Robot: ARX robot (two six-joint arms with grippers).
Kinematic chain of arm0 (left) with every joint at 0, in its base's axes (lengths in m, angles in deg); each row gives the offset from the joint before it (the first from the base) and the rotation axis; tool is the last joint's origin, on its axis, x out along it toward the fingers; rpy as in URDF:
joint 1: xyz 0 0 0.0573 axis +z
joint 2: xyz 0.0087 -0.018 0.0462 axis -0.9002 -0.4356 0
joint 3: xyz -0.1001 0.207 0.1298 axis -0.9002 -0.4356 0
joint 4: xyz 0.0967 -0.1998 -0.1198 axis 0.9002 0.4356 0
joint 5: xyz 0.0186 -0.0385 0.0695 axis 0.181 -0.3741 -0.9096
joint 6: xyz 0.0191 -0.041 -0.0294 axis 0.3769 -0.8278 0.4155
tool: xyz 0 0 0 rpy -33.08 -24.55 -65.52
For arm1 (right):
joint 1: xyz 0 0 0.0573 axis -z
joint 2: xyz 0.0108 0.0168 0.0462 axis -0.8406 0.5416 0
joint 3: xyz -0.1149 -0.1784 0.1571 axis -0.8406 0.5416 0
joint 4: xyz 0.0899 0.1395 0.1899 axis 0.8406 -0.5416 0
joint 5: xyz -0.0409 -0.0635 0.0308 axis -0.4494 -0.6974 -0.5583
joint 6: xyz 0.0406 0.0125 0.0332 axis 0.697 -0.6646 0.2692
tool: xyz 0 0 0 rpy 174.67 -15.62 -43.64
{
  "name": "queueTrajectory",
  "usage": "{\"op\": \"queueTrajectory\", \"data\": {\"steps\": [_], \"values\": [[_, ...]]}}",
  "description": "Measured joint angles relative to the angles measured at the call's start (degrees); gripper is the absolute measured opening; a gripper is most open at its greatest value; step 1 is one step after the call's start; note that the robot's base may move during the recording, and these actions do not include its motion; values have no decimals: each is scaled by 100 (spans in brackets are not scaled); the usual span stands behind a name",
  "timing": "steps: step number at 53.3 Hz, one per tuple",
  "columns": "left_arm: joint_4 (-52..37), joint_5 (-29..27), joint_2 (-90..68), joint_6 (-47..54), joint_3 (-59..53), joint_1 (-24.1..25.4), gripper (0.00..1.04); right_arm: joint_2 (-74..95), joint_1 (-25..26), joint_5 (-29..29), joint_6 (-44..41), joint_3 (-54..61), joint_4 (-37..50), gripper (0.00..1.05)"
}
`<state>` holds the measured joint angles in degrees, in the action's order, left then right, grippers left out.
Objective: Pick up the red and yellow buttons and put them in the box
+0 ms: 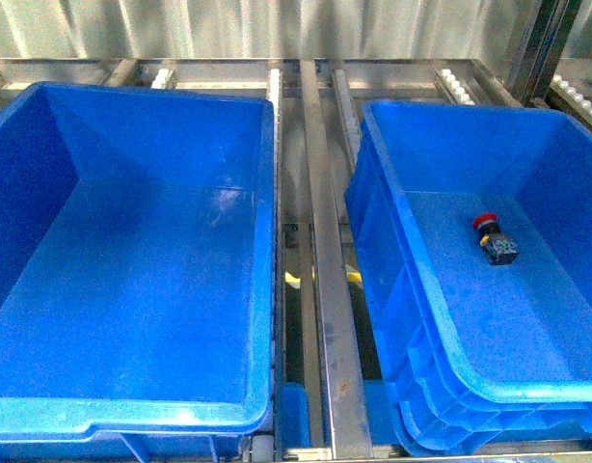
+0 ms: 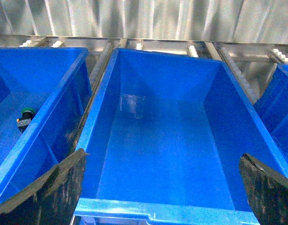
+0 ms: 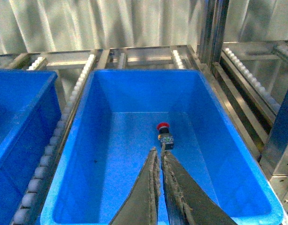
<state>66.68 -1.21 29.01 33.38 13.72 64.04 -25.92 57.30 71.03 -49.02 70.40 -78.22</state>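
Note:
One red button [image 1: 493,236], red cap on a black and grey body, lies on its side on the floor of the box [image 1: 383,222], the right-hand blue crate with stacked rims. In the right wrist view the red button [image 3: 163,132] lies just beyond my right gripper [image 3: 158,152], which is shut and empty above the box [image 3: 144,91]. My left gripper [image 2: 162,187] is open and empty, with one finger [image 2: 50,192] at each side of the view, above an empty blue crate [image 2: 158,211]. No yellow button is in view. Neither gripper shows in the front view.
A large empty blue crate [image 1: 132,415] fills the left of the front view. Metal rails [image 1: 325,289] and roller tracks run between the crates. In the left wrist view a further blue crate [image 2: 64,93] holds a green-capped switch [image 2: 25,118]. A corrugated metal wall stands behind.

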Motion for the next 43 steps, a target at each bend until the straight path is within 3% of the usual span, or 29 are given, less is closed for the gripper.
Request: {"op": "queueTrajectory", "data": {"steps": [8, 25, 43], "values": [[0, -2, 0, 0, 0, 0, 97, -778, 0, -4, -2, -2, -962, 3], [0, 0, 0, 0, 0, 0, 97, -1032, -4, 2, -9, -2, -1054, 4], [0, 0, 0, 0, 0, 0, 97, -1032, -4, 2, -9, -2, -1054, 63]]}}
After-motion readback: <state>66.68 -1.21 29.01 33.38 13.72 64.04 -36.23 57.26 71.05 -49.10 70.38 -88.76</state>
